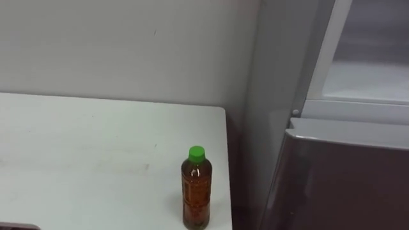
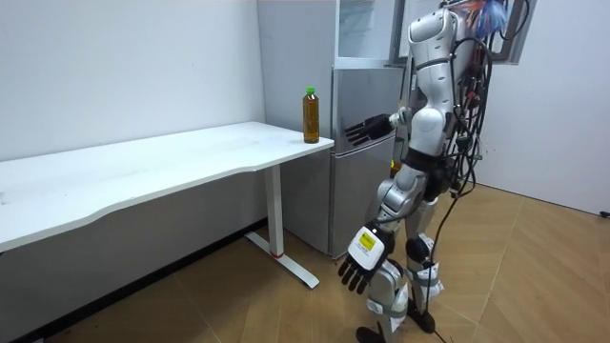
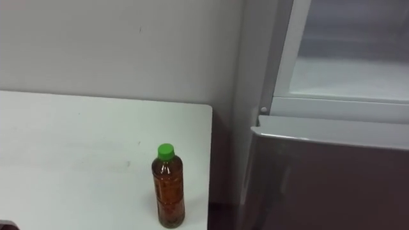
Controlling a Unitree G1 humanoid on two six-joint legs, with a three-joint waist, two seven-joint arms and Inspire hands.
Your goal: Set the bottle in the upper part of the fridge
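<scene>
A bottle [image 1: 197, 188] of brown drink with a green cap stands upright near the right front corner of the white table [image 1: 89, 140]. In the room view the bottle [image 2: 311, 115] is at the table end next to the fridge. The fridge's upper compartment [image 3: 351, 70] stands open, pale inside, above the closed grey lower door [image 1: 345, 185]. I stand in front of the fridge. My right hand [image 2: 367, 129] is raised toward the lower door with straight fingers, apart from the bottle. My left hand [image 2: 360, 259] hangs by my leg, fingers relaxed, holding nothing.
A narrow gap separates the table's right edge [image 1: 226, 166] from the fridge side [image 1: 268, 96]. A plain white wall [image 1: 128, 45] runs behind both. The long table [image 2: 143, 176] stretches toward the room view's left over wooden floor [image 2: 534, 276].
</scene>
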